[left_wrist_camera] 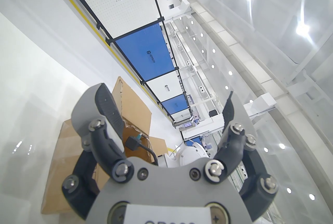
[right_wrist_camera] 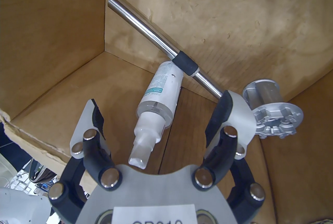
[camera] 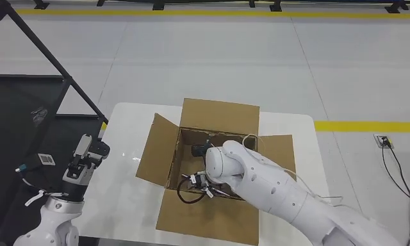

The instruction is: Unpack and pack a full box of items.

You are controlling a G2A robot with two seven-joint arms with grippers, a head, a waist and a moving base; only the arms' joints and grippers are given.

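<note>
An open cardboard box (camera: 218, 118) stands on the white table (camera: 128, 182), flaps spread. My right arm reaches down into it. Inside, my right gripper (right_wrist_camera: 160, 106) is open, its fingers on either side of a white spray bottle (right_wrist_camera: 161, 89) lying on the box floor. A shiny metal rod (right_wrist_camera: 145, 27) with a black band leans against the box wall behind the bottle. A cast metal spool-like part (right_wrist_camera: 273, 108) lies beside one finger. My left gripper (left_wrist_camera: 166, 102) is open and empty at the table's left edge, pointing up past the box (left_wrist_camera: 132, 108).
A black cable and small parts (camera: 192, 185) are attached to my right arm's wrist. A black frame with netting (camera: 38, 118) stands left of the table. Bare table lies between the left arm and the box.
</note>
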